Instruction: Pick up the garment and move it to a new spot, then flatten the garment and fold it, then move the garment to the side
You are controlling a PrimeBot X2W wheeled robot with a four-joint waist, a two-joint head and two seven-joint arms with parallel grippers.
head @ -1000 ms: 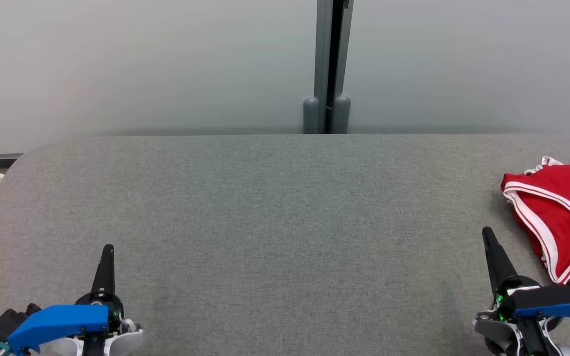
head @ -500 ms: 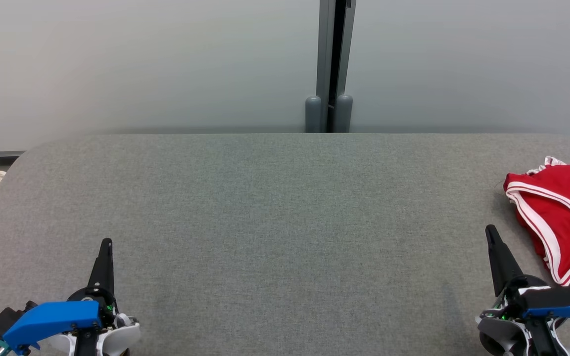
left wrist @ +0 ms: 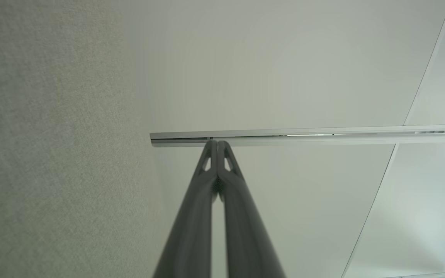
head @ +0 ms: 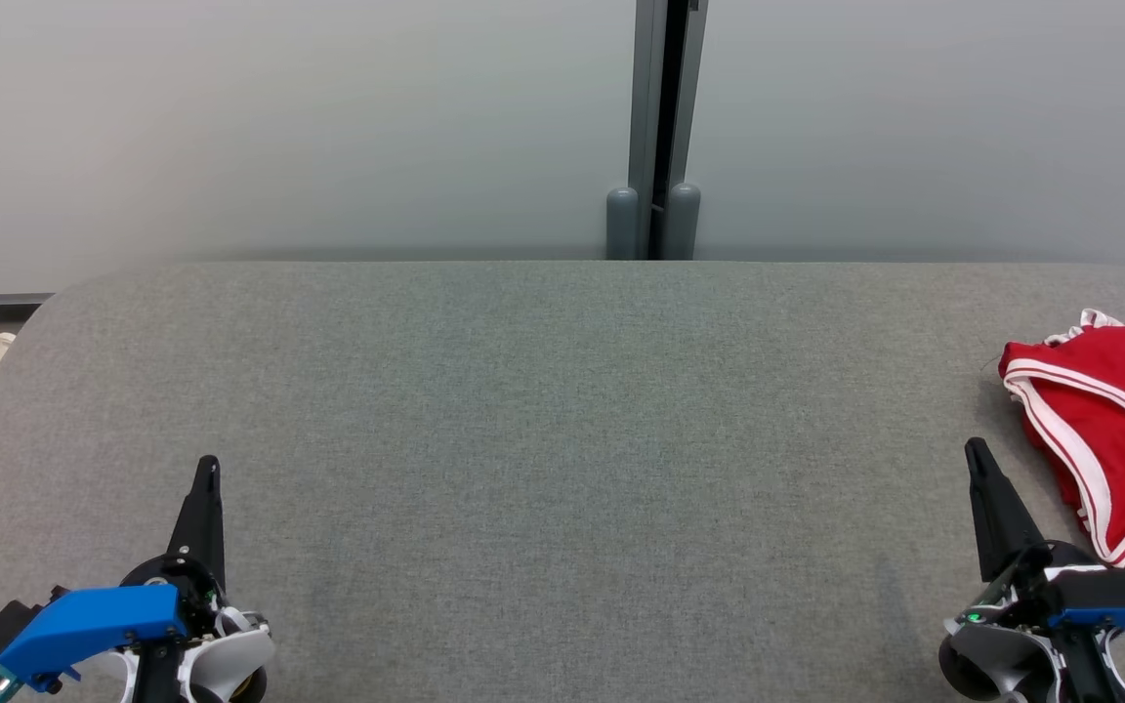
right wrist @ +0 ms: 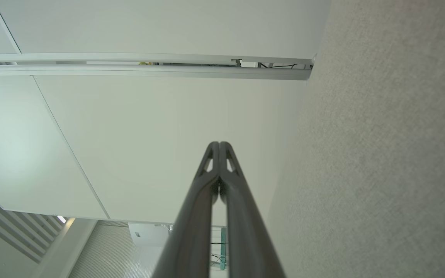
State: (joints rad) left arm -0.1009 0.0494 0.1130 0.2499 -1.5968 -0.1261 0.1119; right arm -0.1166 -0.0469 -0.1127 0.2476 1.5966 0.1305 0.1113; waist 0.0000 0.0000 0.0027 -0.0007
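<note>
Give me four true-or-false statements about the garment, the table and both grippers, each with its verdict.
1. The red garment lies at the right side of the grey table. True.
2. The right gripper holds the garment. False: its fingers are shut on nothing, beside the garment.
3. The left gripper is shut. True.
4. The garment has yellow trim. False: the trim is white.

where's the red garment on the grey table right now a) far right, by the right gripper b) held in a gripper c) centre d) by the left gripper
a: the red garment lies at the table's far right edge, next to the shut right gripper.
</note>
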